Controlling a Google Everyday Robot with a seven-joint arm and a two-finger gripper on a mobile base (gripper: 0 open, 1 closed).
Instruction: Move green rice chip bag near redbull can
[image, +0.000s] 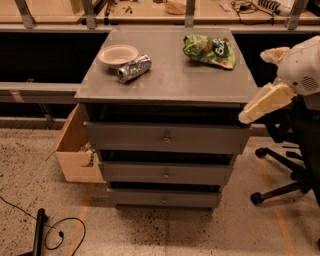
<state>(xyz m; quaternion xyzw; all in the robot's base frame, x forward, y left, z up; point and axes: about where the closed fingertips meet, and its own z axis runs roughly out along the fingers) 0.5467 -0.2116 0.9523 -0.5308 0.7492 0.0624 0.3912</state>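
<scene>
The green rice chip bag (210, 50) lies crumpled at the back right of the grey cabinet top (175, 82). The redbull can (133, 68) lies on its side at the left of the top, right next to a cream-white bowl (118, 54). The bag and the can are well apart. My gripper (261, 103), cream-coloured on a white arm (300, 67), hangs at the right of the view. It is beside the cabinet's front right corner, below and to the right of the bag, and holds nothing that I can see.
The cabinet has three drawers (166, 138) below its top. An open cardboard box (75, 150) stands at its left. An office chair base (285, 175) is at the right. A cable (55, 230) lies on the floor. A workbench (150, 10) runs behind.
</scene>
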